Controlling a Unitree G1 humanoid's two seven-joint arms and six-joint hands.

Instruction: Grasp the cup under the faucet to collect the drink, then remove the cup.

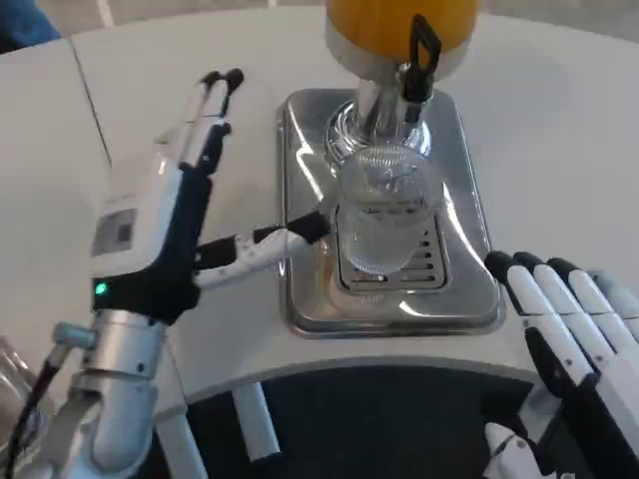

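My left hand (200,190) is spread open, empty, one fingertip near the cup (384,215). The cup stands on the tray (310,299) under the faucet (419,65). My right hand (569,339) is held open above the table's (559,150) near edge.

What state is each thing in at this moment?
Clear ribbed cup: upright on the drip tray, under the faucet, not held.
Faucet handle: up, no stream visible.
Drink dispenser: holds orange drink.
Drip tray: flat on the table.
Left robot hand: open, beside the cup.
Right robot hand: open, holding nothing.

Left hand (190,215) fingers spread, right hand (574,339) flat, empty.
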